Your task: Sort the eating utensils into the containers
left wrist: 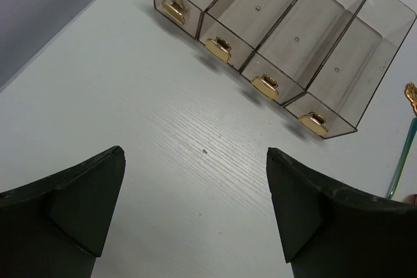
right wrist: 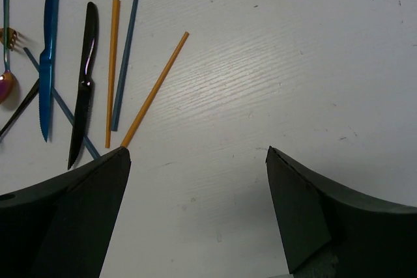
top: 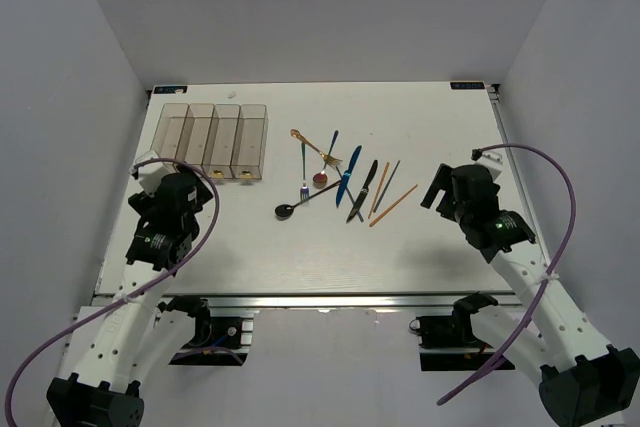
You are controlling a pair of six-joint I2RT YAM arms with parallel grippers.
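Note:
Four joined clear brownish containers (top: 215, 137) stand at the back left, also in the left wrist view (left wrist: 280, 24), with gold marks at their near ends. The utensils lie in a loose cluster mid-table: green fork (top: 304, 169), black spoon (top: 298, 205), blue knife (top: 348, 174), black knife (top: 362, 191), orange chopstick (top: 393, 205). The right wrist view shows the blue knife (right wrist: 47, 56), black knife (right wrist: 85, 76), grey chopstick (right wrist: 126, 53) and two orange chopsticks (right wrist: 155, 88). My left gripper (left wrist: 195, 161) is open and empty, short of the containers. My right gripper (right wrist: 197, 154) is open and empty, right of the chopsticks.
White table (top: 420, 247) with grey walls on both sides and behind. A gold-handled piece (top: 308, 141) and a copper spoon (top: 320, 178) lie crossed within the cluster. Purple cables loop off both arms.

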